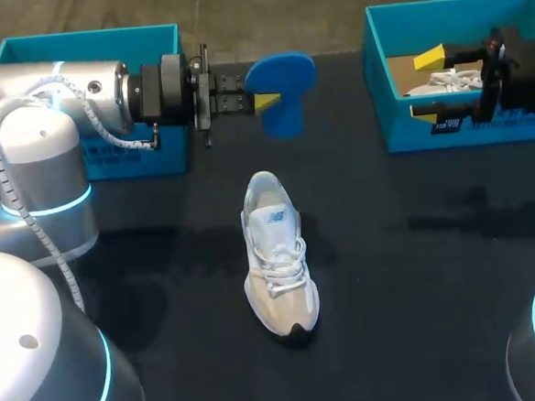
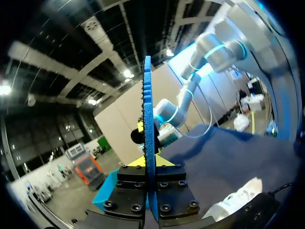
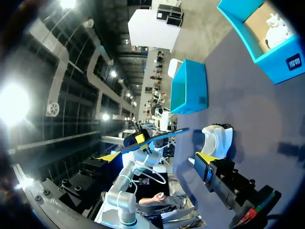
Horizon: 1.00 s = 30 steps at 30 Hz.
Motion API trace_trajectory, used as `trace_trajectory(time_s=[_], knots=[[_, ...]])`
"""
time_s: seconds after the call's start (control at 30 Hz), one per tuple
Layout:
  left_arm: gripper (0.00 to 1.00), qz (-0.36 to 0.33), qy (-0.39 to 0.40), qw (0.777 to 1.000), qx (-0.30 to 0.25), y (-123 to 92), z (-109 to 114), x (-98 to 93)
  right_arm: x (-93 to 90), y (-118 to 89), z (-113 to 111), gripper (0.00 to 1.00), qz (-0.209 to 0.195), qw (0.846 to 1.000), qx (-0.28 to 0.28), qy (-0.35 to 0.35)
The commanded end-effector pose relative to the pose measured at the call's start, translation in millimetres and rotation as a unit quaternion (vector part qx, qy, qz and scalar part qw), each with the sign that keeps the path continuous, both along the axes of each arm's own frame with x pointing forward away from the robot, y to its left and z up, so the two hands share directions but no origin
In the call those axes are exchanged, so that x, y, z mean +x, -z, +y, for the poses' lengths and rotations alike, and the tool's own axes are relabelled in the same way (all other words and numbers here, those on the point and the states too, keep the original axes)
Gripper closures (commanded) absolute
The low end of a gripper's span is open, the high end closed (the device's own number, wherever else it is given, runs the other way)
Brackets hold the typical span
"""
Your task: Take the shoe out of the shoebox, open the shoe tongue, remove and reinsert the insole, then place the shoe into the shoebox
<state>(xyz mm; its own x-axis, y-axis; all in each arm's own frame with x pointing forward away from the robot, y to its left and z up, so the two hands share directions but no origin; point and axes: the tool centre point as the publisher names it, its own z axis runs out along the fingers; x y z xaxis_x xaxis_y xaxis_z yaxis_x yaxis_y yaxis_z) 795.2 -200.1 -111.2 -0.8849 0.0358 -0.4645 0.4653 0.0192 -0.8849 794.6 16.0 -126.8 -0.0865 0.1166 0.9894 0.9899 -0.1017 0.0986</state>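
The bench (image 1: 392, 274) carries two teal boxes. The left shoebox (image 1: 101, 45) sits at 10 o'clock from bench centre, partly behind the left arm (image 1: 49, 96). The right shoebox (image 1: 511, 131) sits at 2 o'clock and contains a second shoe (image 1: 443, 83). The shoe (image 1: 276, 255), white and grey, stands on its sole at bench centre with its toe toward 6 o'clock, clear of both boxes. The blue insole (image 1: 281, 85) is held above the bench at 12 o'clock from the shoe, pinched in the left tool (image 1: 262, 101). The right tool (image 3: 157, 157) is over the right shoebox, fingers spread, gripping nothing.
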Motion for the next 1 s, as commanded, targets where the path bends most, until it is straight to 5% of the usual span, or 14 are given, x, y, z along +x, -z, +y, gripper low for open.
trace_trajectory(time_s=[0.03,0.27,0.7,1.0], knots=[[1.0,0.324,-0.036,0.945,-0.01,-1.9,-1.6,-1.1,0.2,-0.1,0.9,0.0,0.0,1.0,-0.001,0.0],[1.0,0.341,-0.026,0.94,-0.02,-2.5,-2.9,-1.3,0.2,-0.1,0.9,0.0,0.0,1.0,-0.001,0.0],[1.0,0.563,-0.007,0.826,-0.014,-6.5,-5.9,-4.2,0.2,-0.1,0.9,0.0,0.0,1.0,-0.001,0.0],[1.0,0.687,0.007,0.726,0.028,0.1,-6.9,-4.2,0.2,-0.1,0.9,0.0,0.0,1.0,-0.001,0.0]])
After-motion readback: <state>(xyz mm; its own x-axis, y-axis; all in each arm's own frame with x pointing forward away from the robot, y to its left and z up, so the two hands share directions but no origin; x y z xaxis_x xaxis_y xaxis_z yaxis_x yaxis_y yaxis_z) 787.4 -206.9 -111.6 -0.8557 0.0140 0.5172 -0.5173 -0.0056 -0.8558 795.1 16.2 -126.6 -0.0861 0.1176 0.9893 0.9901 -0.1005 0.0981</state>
